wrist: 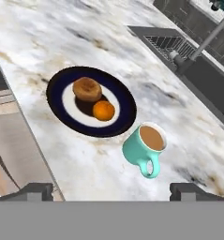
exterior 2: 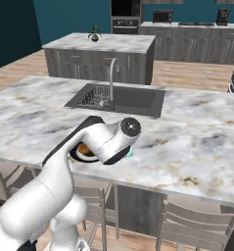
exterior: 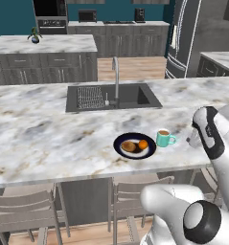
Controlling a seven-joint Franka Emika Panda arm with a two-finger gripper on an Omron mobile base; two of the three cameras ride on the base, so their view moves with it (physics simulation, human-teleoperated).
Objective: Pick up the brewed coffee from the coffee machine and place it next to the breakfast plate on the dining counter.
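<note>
The teal mug of coffee (wrist: 145,147) stands upright on the marbled dining counter (wrist: 43,33), brown liquid showing and its handle turned towards my hand. Just beside it, apart by a small gap, lies the dark navy breakfast plate (wrist: 91,101) with a bread roll and an orange piece. In the left base view the mug (exterior: 164,138) sits right of the plate (exterior: 134,145). My gripper (wrist: 112,191) hovers above and a little back from the mug, open, with nothing between its fingers. In the right base view my arm covers most of the plate (exterior 2: 83,152).
A dark inset sink (exterior: 113,96) with a tall curved faucet (exterior: 116,76) lies behind the plate. Chairs (exterior: 135,191) stand under the counter's near edge. A second marbled island (exterior: 44,45) and a back counter with a small black boxy machine (exterior: 140,14) lie farther off.
</note>
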